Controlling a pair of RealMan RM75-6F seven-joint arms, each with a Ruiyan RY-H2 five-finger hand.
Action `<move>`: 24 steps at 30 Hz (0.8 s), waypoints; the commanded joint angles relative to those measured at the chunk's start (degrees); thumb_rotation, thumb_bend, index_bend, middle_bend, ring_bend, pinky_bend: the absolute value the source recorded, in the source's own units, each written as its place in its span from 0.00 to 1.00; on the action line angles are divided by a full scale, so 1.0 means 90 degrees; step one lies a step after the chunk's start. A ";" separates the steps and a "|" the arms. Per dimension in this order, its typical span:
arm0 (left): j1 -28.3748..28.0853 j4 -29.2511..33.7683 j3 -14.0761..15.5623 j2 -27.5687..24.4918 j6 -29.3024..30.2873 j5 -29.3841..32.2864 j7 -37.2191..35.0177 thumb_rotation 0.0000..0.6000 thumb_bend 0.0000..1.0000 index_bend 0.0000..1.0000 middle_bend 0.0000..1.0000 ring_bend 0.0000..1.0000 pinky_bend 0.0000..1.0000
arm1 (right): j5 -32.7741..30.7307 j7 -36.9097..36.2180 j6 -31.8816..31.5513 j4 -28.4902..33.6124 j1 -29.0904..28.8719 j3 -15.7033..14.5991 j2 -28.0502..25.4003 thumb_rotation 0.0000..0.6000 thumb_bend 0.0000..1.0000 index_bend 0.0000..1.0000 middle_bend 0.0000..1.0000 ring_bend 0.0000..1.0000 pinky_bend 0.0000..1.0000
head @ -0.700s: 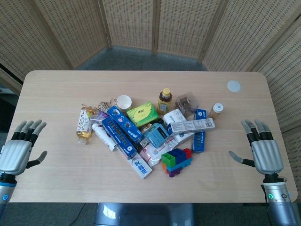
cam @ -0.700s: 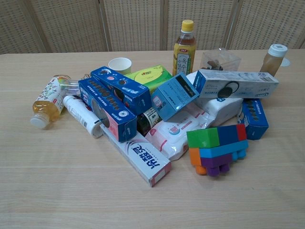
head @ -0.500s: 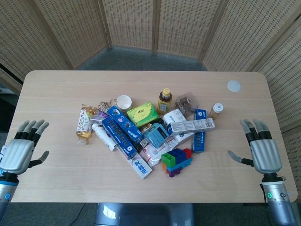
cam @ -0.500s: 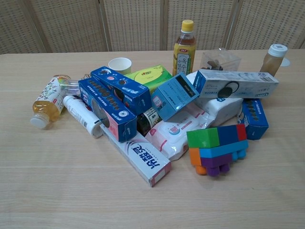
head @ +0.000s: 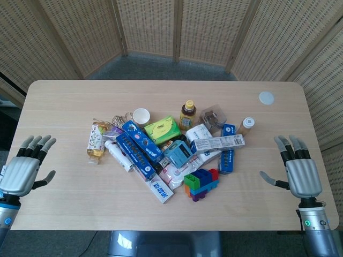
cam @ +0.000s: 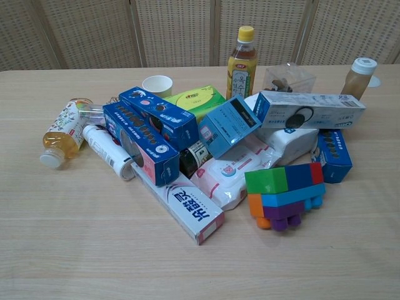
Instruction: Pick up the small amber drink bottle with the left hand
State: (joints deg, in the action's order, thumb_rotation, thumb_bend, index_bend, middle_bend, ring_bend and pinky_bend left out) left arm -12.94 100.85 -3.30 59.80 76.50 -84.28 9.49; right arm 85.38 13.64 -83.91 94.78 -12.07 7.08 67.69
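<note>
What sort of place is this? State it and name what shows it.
Probably a lab or test room set up for robot trials, not a home: a plain wooden table holding a mixed pile of boxes and bottles, with woven folding screens around it.

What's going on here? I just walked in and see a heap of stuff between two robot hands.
Nothing is being handled yet. The left hand and right hand both hover open near the table's near corners, holding nothing. Between them lies a pile of boxes, bottles and toy blocks. The small amber drink bottle with a white cap lies on its side at the pile's far left edge, nearest the left hand that is meant to pick it up.
</note>
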 commanded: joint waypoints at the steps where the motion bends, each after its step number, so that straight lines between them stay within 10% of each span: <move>1: -0.0117 -0.0074 0.0020 0.0000 -0.0218 0.0044 0.0036 1.00 0.35 0.09 0.01 0.00 0.00 | -0.0023 0.0014 0.0029 -0.0003 -0.0006 -0.0002 0.0020 0.00 0.19 0.00 0.12 0.00 0.00; 24: -0.1270 -0.2314 -0.0121 0.1645 -0.1672 0.0463 0.0661 1.00 0.35 0.00 0.00 0.00 0.00 | -0.0086 0.0049 -0.0179 0.0158 0.0228 -0.0056 -0.0074 0.00 0.19 0.00 0.12 0.00 0.00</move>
State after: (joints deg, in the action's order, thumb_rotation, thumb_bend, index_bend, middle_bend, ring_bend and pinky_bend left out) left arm -23.28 82.35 -4.23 72.53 62.40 -80.23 16.07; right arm 84.66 14.10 -85.45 96.13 -10.09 6.58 67.09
